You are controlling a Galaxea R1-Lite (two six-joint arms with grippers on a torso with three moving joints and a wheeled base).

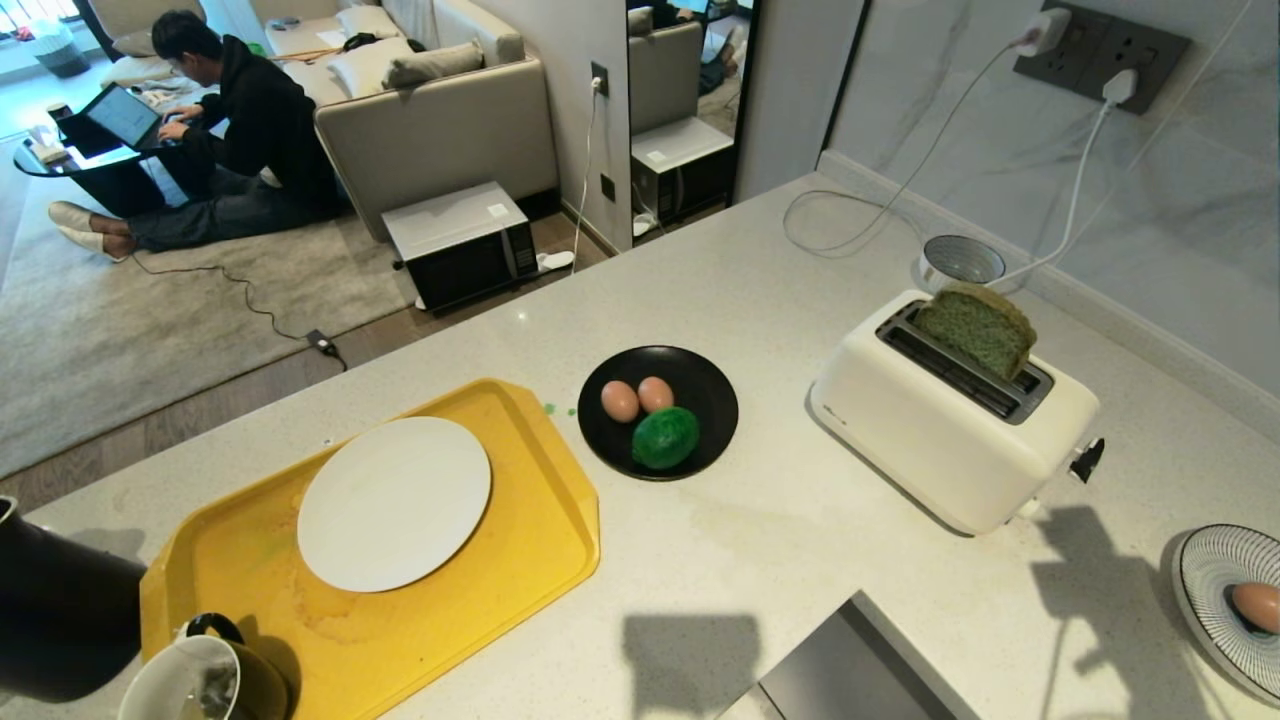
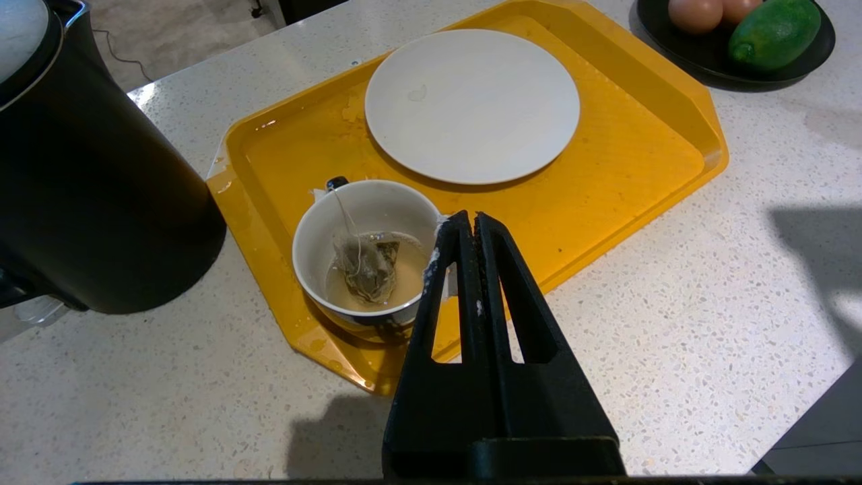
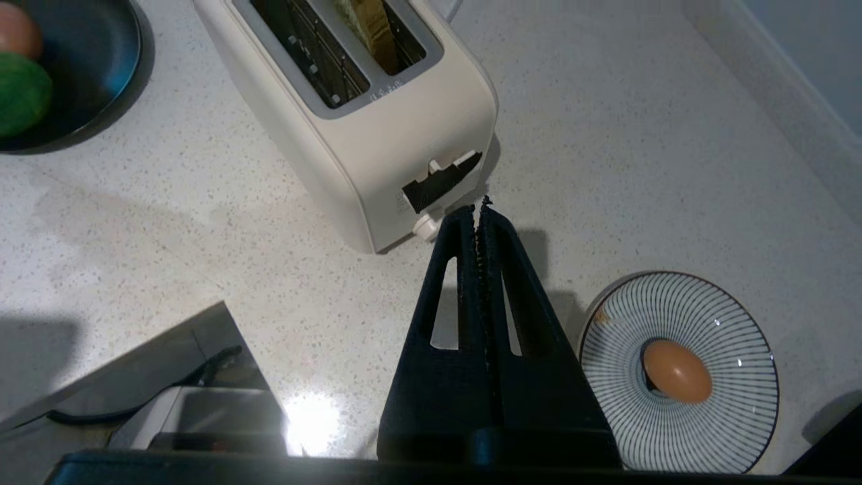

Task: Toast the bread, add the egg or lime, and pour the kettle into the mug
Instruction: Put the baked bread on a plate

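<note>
Kettle (image 2: pixel 87 168) stands at your far left, upright, just beside the yellow tray (image 2: pixel 626 155) holding the mug (image 2: pixel 367 259); your left gripper (image 2: pixel 469 222) hangs pinched closed and empty on the near side of the mug. Rightward, the bread (image 1: pixel 977 328) stands upright in the toaster (image 1: pixel 950 420), its slots running away from you. Your right gripper (image 3: pixel 477 214), closed and empty, hangs well short of the lever (image 3: pixel 441 182) on the toaster's near end.

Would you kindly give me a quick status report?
Both grippers shut, empty: left gripper by the mug, right gripper well short of toaster lever. Bread sticking up from slot. Nothing obstructing.
</note>
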